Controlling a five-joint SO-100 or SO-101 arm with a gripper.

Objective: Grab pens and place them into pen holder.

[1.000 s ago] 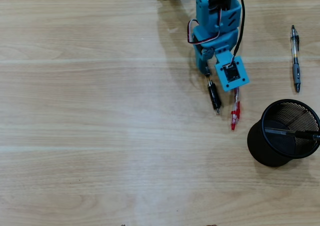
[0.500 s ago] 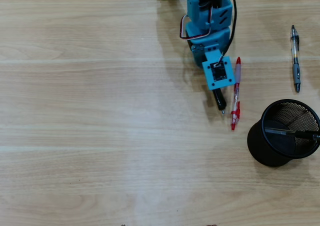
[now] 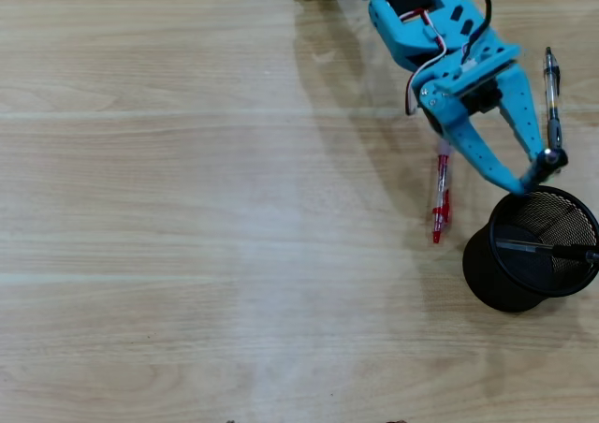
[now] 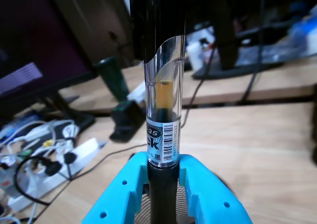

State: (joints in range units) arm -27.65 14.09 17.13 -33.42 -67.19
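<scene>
About two seconds ago the arm hung over the black pen beside the red pen; now it has swung to the right of the overhead view, carrying that black pen (image 3: 545,166) with it, so the gripper (image 3: 532,175) sits just above the near rim of the pen holder (image 3: 487,264). The fingers are closed narrowly on the pen, and the wrist view shows its barrel (image 4: 162,130) standing upright between the two blue fingers (image 4: 124,189), with a barcode label just above them and black mesh below.

The red pen (image 3: 441,194) lies alone on the wooden table (image 3: 187,208), just left of the holder and apart from it. The clear pen with a grey sleeve (image 3: 552,105) lies near the right edge, right beside the gripper. Another black pen (image 3: 543,248) rests inside the holder, lying across it.
</scene>
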